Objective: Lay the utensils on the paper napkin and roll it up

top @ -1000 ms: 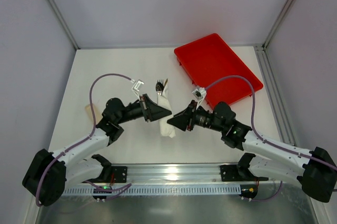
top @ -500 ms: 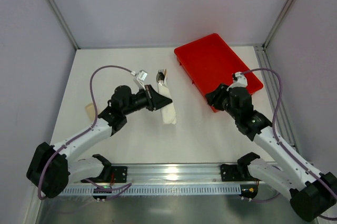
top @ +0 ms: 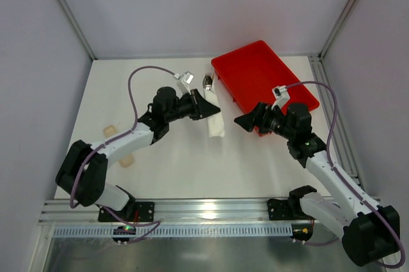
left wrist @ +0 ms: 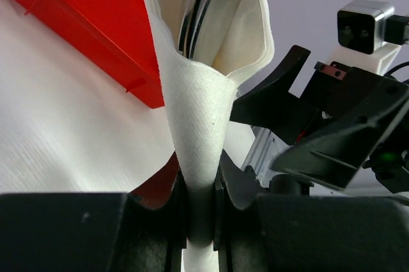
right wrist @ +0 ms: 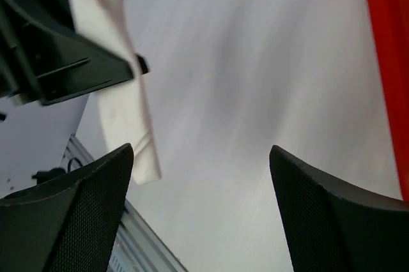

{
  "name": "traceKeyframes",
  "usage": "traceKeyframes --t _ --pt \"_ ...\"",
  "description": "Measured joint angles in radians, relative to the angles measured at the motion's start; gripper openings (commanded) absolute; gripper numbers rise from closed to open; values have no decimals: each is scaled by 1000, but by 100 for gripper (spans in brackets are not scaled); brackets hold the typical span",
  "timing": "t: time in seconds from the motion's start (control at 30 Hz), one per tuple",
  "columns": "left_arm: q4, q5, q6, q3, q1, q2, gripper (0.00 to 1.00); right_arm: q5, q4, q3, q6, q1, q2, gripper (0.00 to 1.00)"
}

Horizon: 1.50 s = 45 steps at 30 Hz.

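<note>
Left end effector (left wrist: 201, 211) pinches paper napkin (left wrist: 195, 107) roll beside red tray (left wrist: 83, 10) edge.

The left arm (top: 121, 141) reaches from the lower left of the top view up toward the centre, forearm low. The left gripper (top: 209, 106) pinches the paper napkin (left wrist: 195, 112) between nearly closed jaws. The right arm (top: 326, 170) rises from the lower right and points the right gripper (top: 239, 120) leftward, its fingers (right wrist: 96, 208) spread wide, gripping nothing

surface: white table (top: 192, 171) | far right: red tray (top: 255, 77) | left edge: two small tan bits (top: 111, 131) — unclear
</note>
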Motion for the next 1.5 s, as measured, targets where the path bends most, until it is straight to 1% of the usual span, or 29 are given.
traceKeyframes --t 0.07,0.13,0.2,0.33,0.43,0.57,0.7,0.8,0.9,0.93,1.0,1.03,1.13,1.2,1.27,1.33,1.43,1.5 --pt "24 33 -10 0 0 16 0 -121 60 -14 -17 0 -29 91" --pt "59 63 -30 0 0 23 0 -184 103 -14 -26 7 -24 92" --pt "105 92 -49 0 0 27 0 -245 133 -13 -43 24 -2 92" --pt "190 132 -85 -2 -2 30 0 -316 146 -3 -67 78 74 93" --pt "225 150 -103 -2 -5 35 0 -340 154 3 -72 133 124 92" --pt "240 162 -111 -3 -9 39 0 -343 183 3 -71 187 136 88" --pt "250 171 -112 -4 -10 39 0 -344 230 3 -63 200 138 86" --pt "253 174 -112 -5 -11 40 0 -340 257 3 -52 201 141 82" --pt "254 174 -113 -7 -13 43 0 -337 281 3 -40 202 143 62" --pt "254 174 -114 -8 -13 45 0 -336 290 3 -37 203 145 49" --pt "254 175 -115 -8 -13 49 0 -334 299 3 -33 205 147 40" --pt "254 177 -116 -8 -13 51 0 -330 299 1 -34 205 149 31" --pt "253 188 -122 -8 -13 53 0 -317 307 -10 -34 204 154 22" --pt "254 195 -124 -8 -13 57 0 -317 309 -16 -33 204 154 22" --pt "254 199 -125 -8 -13 60 0 -316 310 -19 -32 204 154 41" --pt "254 196 -129 -8 -13 65 0 -319 310 -20 -32 205 153 54" --pt "254 193 -132 -8 -13 71 0 -325 311 -20 -33 207 153 59" --pt "254 192 -133 -8 -13 72 0 -330 312 -20 -33 207 153 59"
